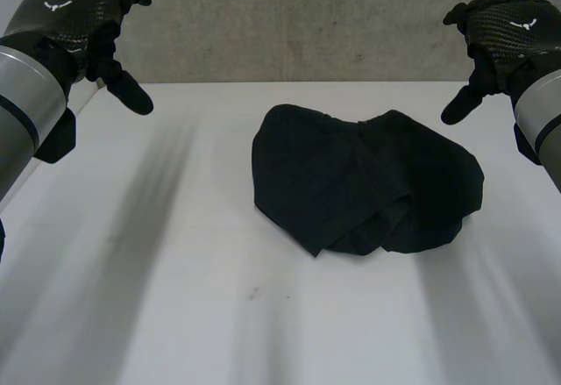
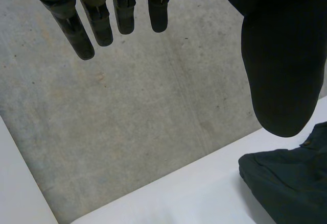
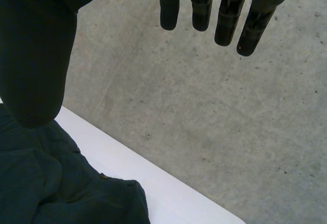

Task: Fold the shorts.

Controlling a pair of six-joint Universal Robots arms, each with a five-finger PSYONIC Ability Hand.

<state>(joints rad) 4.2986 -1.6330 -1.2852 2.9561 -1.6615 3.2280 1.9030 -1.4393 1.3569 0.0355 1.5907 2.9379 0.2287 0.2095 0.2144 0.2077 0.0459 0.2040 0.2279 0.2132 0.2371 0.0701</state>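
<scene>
Dark shorts [image 1: 368, 179] lie crumpled in a heap on the white table [image 1: 175, 297], a little right of its middle. My left hand [image 1: 83, 17] hovers high at the far left, well clear of the cloth, fingers [image 2: 97, 22] straight and thumb spread, nothing in it. My right hand [image 1: 504, 30] hangs at the far right, above and beyond the shorts, fingers [image 3: 225, 22] straight and holding nothing. A part of the shorts [image 2: 291, 183] lies below the left thumb in the left wrist view. In the right wrist view the shorts [image 3: 56, 183] lie under the right thumb.
A grey concrete floor shows beyond the table's far edge. Bare white tabletop stretches to the left of the shorts and in front of them.
</scene>
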